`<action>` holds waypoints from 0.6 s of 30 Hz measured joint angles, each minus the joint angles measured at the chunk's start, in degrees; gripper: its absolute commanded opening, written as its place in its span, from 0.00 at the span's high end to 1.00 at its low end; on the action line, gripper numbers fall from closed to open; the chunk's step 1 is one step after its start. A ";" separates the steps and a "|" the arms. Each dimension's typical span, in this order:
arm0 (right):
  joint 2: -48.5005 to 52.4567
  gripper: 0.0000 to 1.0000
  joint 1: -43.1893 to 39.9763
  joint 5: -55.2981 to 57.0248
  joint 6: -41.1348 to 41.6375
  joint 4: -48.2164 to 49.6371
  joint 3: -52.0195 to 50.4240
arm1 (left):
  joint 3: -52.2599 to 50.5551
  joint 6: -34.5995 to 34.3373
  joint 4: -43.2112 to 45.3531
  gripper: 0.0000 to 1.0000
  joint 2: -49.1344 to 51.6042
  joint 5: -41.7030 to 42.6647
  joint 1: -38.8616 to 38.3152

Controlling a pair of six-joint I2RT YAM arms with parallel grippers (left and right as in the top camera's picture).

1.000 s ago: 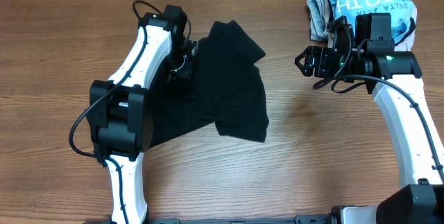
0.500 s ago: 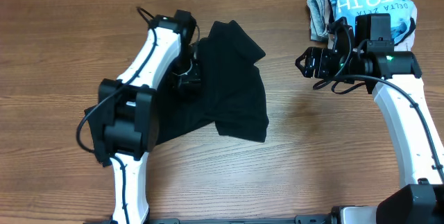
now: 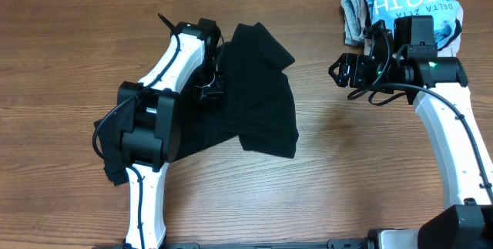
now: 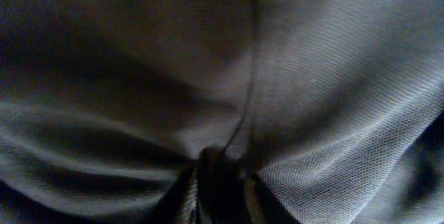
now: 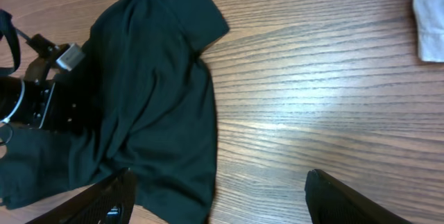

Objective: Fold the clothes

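A black garment [image 3: 258,95] lies crumpled on the wooden table, left of centre. My left gripper [image 3: 209,87] is pressed into its left part and is closing on a bunch of the black cloth [image 4: 222,175], which fills the whole left wrist view. My right gripper [image 3: 339,69] hovers over bare table to the right of the garment, open and empty; its wrist view shows the garment [image 5: 146,92] with both dark fingertips [image 5: 111,196] wide apart.
A pile of clothes with a blue and white printed shirt [image 3: 412,6] on top sits at the far right corner, behind my right arm. A white cloth edge [image 5: 430,16] shows at the right of the right wrist view.
My left arm has shifted to the right, further onto the black garment. The right arm has not moved.
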 measured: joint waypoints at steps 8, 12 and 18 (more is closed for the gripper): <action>0.02 0.18 0.00 0.46 0.00 0.22 0.00 | 1.49 0.07 -2.89 0.96 0.00 -0.42 3.41; 0.02 0.18 0.00 0.50 -0.02 0.48 0.00 | 4.35 0.07 -5.27 0.96 0.00 -0.48 4.63; 0.04 0.18 0.00 0.59 -0.02 0.46 0.00 | 14.53 1.11 -7.37 0.96 0.02 -0.96 4.90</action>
